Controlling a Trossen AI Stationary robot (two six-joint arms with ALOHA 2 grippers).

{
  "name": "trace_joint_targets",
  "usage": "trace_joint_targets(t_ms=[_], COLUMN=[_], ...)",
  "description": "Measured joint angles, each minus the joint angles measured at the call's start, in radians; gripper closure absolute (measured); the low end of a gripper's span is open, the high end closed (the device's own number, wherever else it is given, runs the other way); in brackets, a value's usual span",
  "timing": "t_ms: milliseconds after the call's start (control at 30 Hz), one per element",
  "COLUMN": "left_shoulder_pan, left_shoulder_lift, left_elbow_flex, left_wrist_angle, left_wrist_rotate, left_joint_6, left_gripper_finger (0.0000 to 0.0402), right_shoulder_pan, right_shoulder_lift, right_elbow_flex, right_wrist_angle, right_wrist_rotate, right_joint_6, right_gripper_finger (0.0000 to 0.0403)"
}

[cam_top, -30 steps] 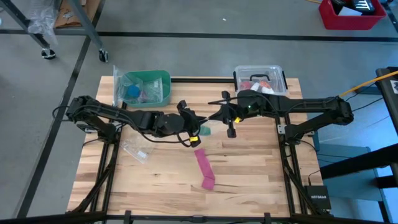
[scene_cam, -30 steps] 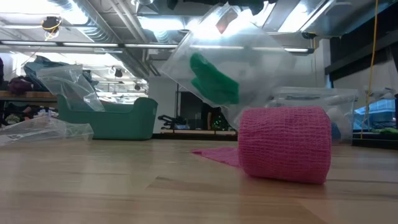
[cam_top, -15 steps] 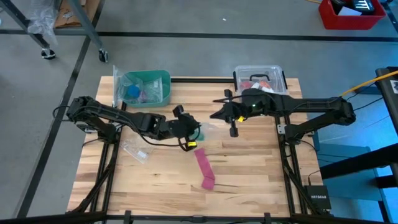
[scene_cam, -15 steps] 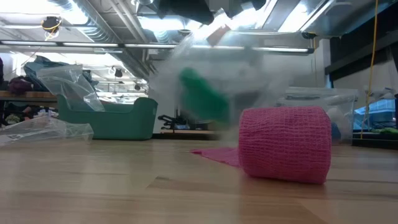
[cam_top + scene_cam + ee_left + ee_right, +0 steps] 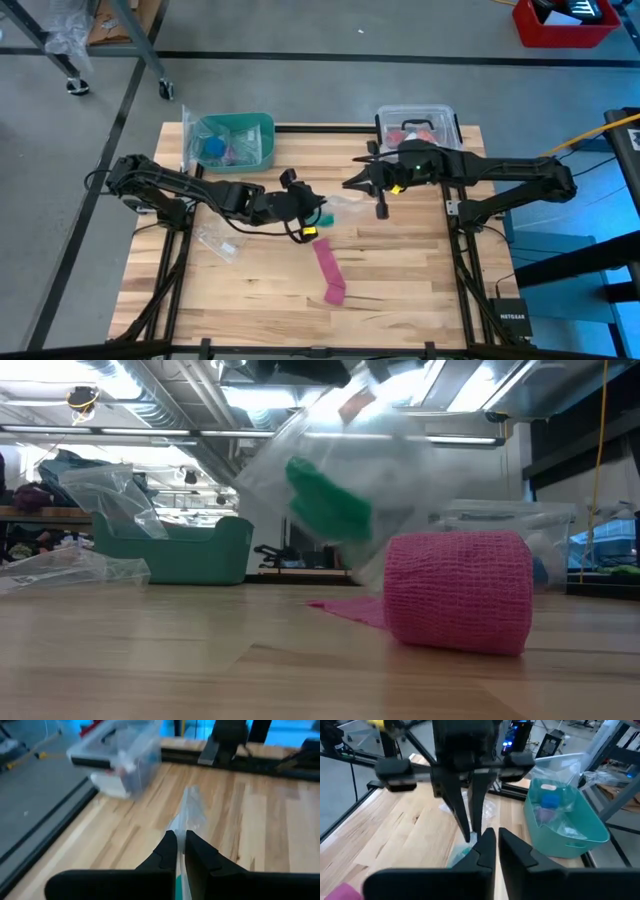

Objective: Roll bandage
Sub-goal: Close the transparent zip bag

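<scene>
The teal-green bandage sits inside a clear plastic bag that hangs in the air over the table's middle. My left gripper is shut on this bag, also seen in its wrist view. My right gripper stands a short way toward the table's right, facing the left one. Its fingers are a narrow slit apart with nothing between them. A pink strip lies on the table, its near end rolled into a roll. My left gripper pinches the bag's clear plastic between its two fingers, coming at it nearly level from the table's left side. The bag is lifted clear of the table. Its loose part reaches out past the fingertips, and the green bandage inside sags below.
A teal bin with small items stands at the far left, and a clear lidded box at the far right. An empty clear bag lies at the left. Bare wood stretches across the near half, beside the pink strip.
My right gripper has drawn back a little toward the table's right edge, away from the left gripper. The bag with the bandage has swung and shifted toward the left gripper's side, staying clear of the table.
</scene>
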Motion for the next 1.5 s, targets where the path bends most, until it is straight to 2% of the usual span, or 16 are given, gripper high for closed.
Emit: trace_joint_targets(t_ms=[233, 567, 967, 1133, 1500], left_shoulder_pan=[0.000, 0.000, 0.000, 0.000, 0.000], left_shoulder_lift=[0.000, 0.000, 0.000, 0.000, 0.000], left_elbow_flex=[0.000, 0.000, 0.000, 0.001, 0.001], left_wrist_angle=[0.085, 0.089, 0.173, 0.171, 0.176], left_wrist_rotate=[-0.001, -0.001, -0.001, 0.000, 0.000], left_joint_6=[0.079, 0.129, 0.166, 0.178, 0.175], left_gripper_finger=[0.0396, 0.0395, 0.0393, 0.0397, 0.0397], right_shoulder_pan=[0.000, 0.000, 0.000, 0.000, 0.000], right_shoulder_lift=[0.040, 0.054, 0.085, 0.089, 0.093], right_elbow_flex=[0.000, 0.000, -0.002, -0.002, -0.002], right_wrist_angle=[0.002, 0.016, 0.030, 0.054, 0.045], right_wrist_rotate=[-0.096, -0.096, -0.095, -0.104, -0.105], right_joint_6=[-0.001, 0.025, 0.026, 0.026, 0.026], right_gripper_finger=[0.0339, 0.0265, 0.0256, 0.0274, 0.0388])
